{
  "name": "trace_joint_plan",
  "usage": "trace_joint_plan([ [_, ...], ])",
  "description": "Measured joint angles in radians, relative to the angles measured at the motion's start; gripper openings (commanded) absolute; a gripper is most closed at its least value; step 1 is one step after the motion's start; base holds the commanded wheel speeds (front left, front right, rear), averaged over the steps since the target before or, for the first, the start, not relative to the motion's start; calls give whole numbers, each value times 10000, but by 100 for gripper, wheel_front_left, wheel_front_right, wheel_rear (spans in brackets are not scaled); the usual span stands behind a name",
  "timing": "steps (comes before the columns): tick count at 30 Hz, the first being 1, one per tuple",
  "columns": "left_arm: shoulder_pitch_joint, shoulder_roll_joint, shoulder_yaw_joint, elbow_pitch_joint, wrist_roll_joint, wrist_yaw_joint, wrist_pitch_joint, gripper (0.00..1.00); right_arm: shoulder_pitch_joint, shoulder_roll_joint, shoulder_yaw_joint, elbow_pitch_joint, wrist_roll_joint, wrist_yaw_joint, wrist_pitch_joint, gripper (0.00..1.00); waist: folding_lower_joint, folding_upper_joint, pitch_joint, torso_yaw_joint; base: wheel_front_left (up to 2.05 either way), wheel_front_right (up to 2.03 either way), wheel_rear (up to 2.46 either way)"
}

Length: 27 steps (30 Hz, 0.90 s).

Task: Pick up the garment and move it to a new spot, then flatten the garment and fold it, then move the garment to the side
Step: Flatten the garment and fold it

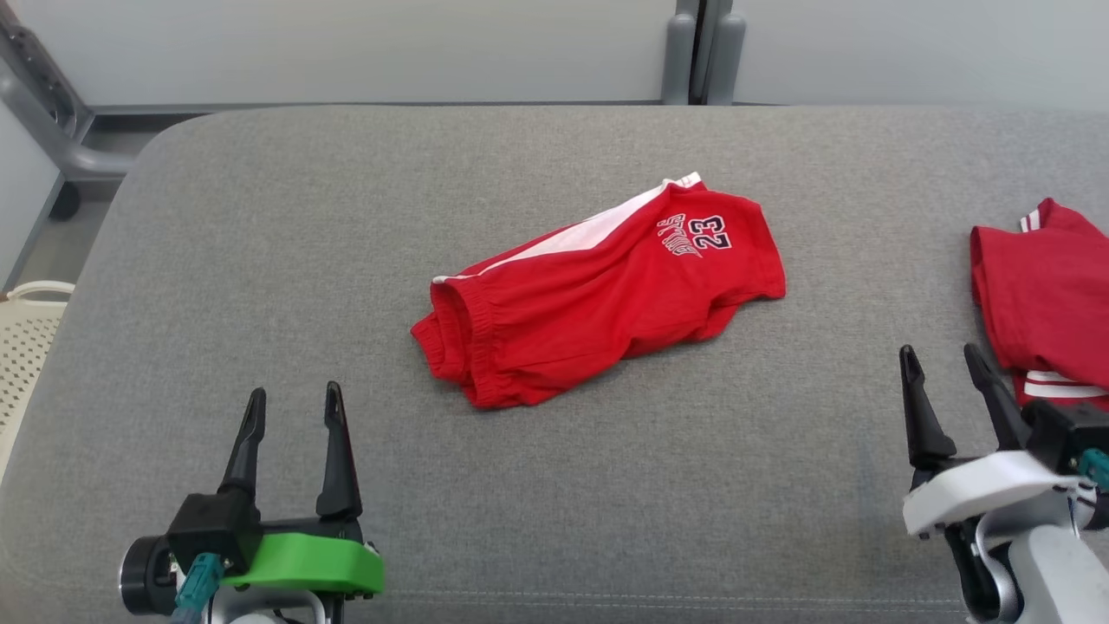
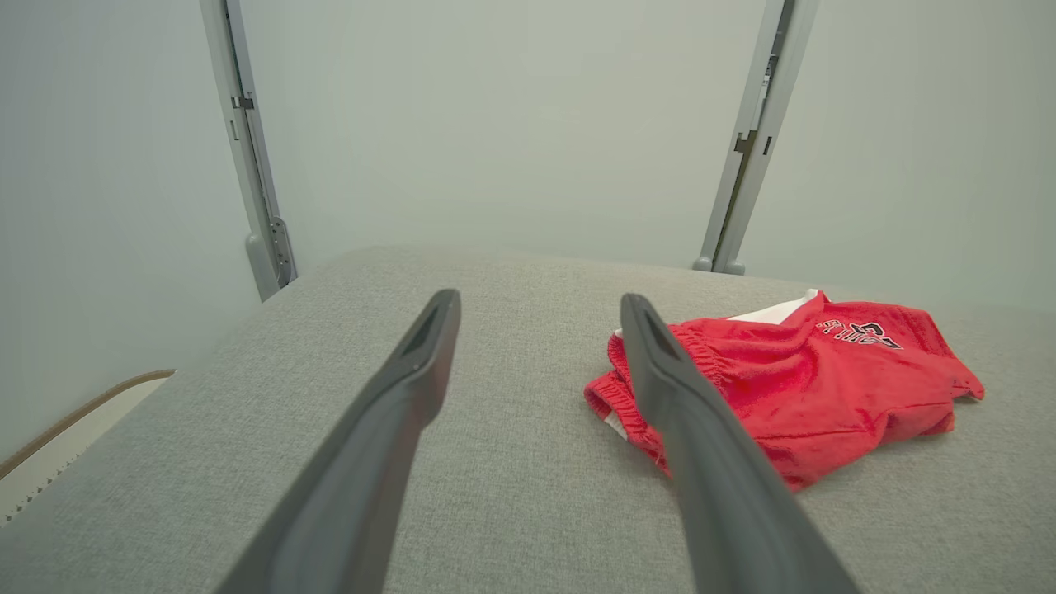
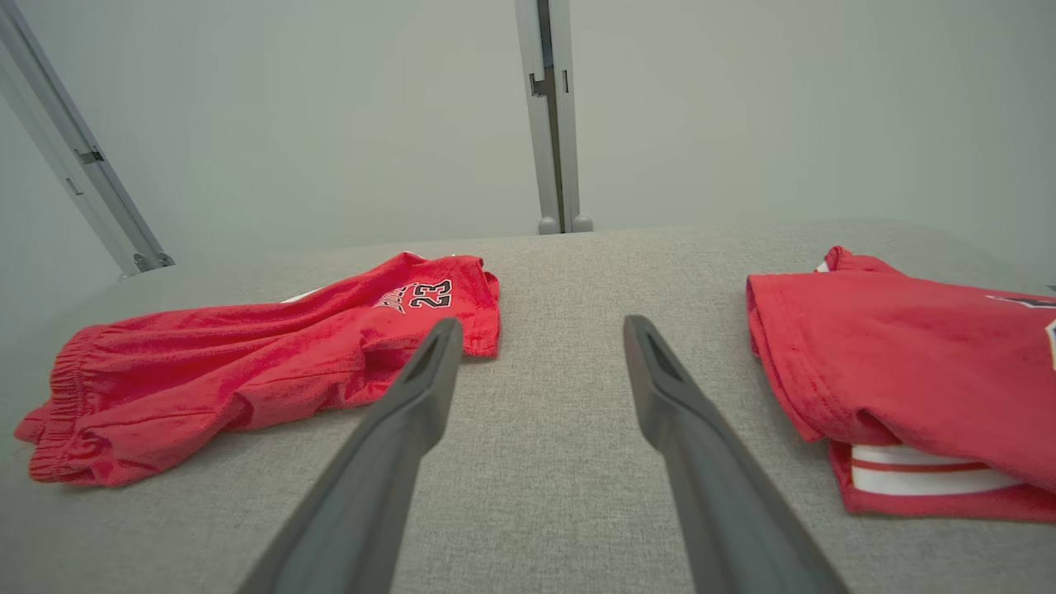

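Note:
Red shorts [image 1: 598, 290] with a white side stripe and the number 23 lie rumpled in the middle of the grey padded table [image 1: 260, 260], waistband toward the lower left. My left gripper [image 1: 295, 403] stands open at the lower left, well short of the waistband. My right gripper [image 1: 943, 362] stands open at the lower right, apart from the shorts. In the left wrist view the shorts [image 2: 808, 379] lie ahead and to the right of the left gripper [image 2: 538, 307]. In the right wrist view the shorts [image 3: 256, 363] lie to the left of the right gripper [image 3: 540, 328].
A second red garment [image 1: 1044, 299] with white trim lies folded at the table's right edge, close beside my right gripper; it is also in the right wrist view [image 3: 916, 371]. A pale perforated basket [image 1: 26, 334] stands off the table's left side. Grey posts [image 1: 702, 52] rise behind the table.

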Motion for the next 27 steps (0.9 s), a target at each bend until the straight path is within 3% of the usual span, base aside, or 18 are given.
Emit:
trace_joint_plan([
  [12, -862, -295, -499, -65, 0, -236, 0, 100, -3984, -1578, 1664, 3960, 1300, 0, 230, 100, 0, 0, 1085, 871, 0, 0, 0],
  [19, -1405, -462, -922, -134, -144, -397, 0, 100, -5871, -1952, 2782, 5772, 2205, 2, 857, 100, 1, 0, 1993, 1658, 0, 0, 0],
  [27, -1764, -485, -1313, -247, -502, -343, 0, 100, -6937, -2069, 3526, 6972, 2894, 2, 1166, 100, 1, 0, 2789, 2352, 0, 0, 0],
])
